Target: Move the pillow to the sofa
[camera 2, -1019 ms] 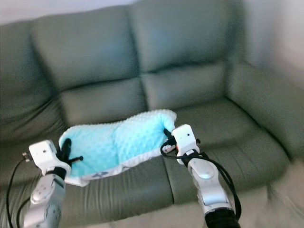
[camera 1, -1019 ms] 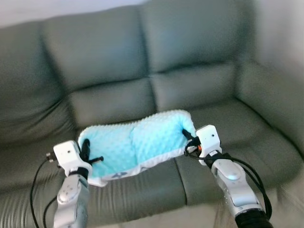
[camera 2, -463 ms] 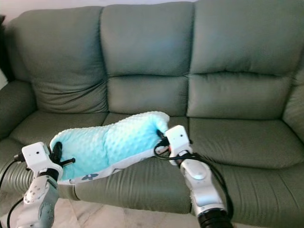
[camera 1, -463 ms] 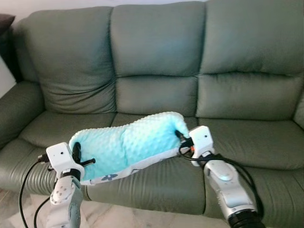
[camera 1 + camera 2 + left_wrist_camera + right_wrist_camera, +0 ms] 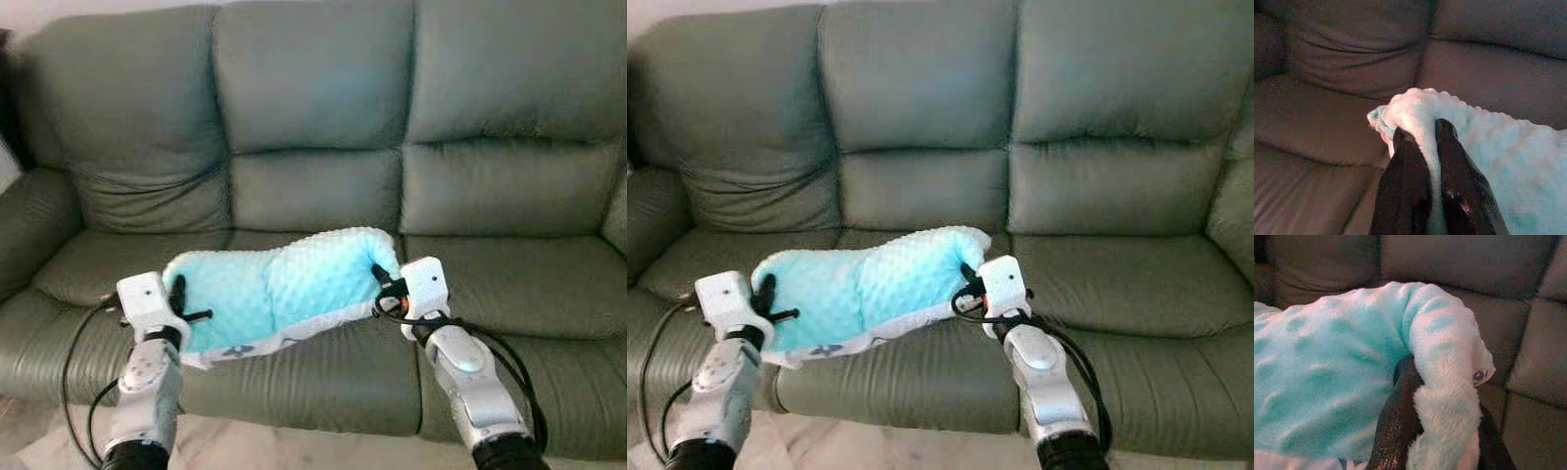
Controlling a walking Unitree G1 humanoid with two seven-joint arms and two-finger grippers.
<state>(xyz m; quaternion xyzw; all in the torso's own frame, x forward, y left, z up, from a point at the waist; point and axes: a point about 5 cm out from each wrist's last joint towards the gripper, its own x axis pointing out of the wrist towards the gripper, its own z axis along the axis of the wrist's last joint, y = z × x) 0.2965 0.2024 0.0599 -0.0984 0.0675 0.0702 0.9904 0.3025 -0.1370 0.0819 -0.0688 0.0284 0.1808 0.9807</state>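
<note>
A light blue, bumpy pillow (image 5: 274, 289) with a white patterned underside hangs in the air over the front of the green sofa (image 5: 313, 127), above the middle seat cushion. My left gripper (image 5: 179, 299) is shut on its left end, and in the left wrist view the two black fingers (image 5: 1410, 166) pinch a fold of the pillow (image 5: 1498, 156). My right gripper (image 5: 380, 284) is shut on the right end; the right wrist view has the pillow (image 5: 1327, 382) folded over one black finger (image 5: 1400, 416).
The sofa has three seat cushions and three back cushions, with a left armrest (image 5: 29, 220) and part of a right armrest (image 5: 617, 215). Pale floor (image 5: 39, 450) lies below the sofa's front edge.
The camera swung from the sofa's right part to a full frontal view, then closed in slightly. Both grippers kept hold of the pillow throughout.
</note>
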